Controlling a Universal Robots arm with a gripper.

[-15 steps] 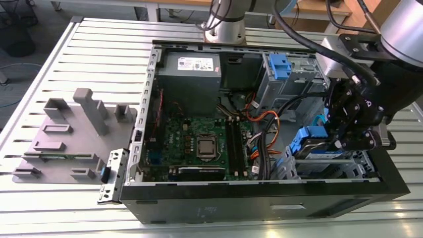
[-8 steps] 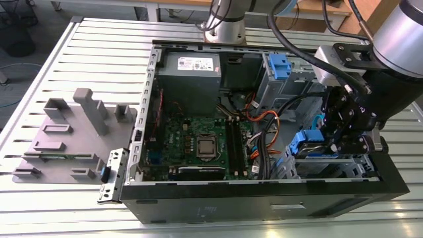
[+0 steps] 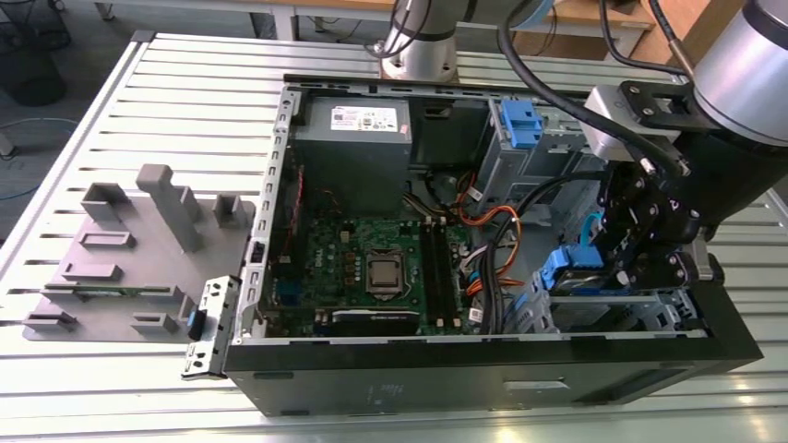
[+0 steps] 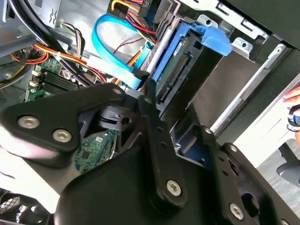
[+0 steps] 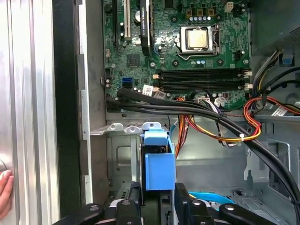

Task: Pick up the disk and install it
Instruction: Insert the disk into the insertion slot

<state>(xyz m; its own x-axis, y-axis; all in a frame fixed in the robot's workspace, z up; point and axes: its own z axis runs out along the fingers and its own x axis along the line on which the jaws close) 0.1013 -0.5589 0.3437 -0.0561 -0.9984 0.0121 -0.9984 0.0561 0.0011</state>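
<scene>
Blue-railed disk [image 5: 159, 159], its body mostly hidden, sits clamped in the tool [image 5: 158, 193].

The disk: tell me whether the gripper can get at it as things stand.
Probably yes: in the first wrist view the gripper appears closed on the disk, its fingers on either side, with nothing between them.

Exterior view: one open computer case [image 3: 493, 378], one motherboard [image 3: 369, 268], one power-supply box [image 3: 354, 138], one tall cage [image 3: 515, 161] (carrying one blue latch [image 3: 521, 120]), one grey fixture block [image 3: 136, 249]. First wrist view: one processor socket [image 5: 198, 39], one disk [image 5: 158, 164], one gripper [image 5: 158, 201] with two fingers [image 5: 183, 205], one hand [image 5: 4, 192]
</scene>
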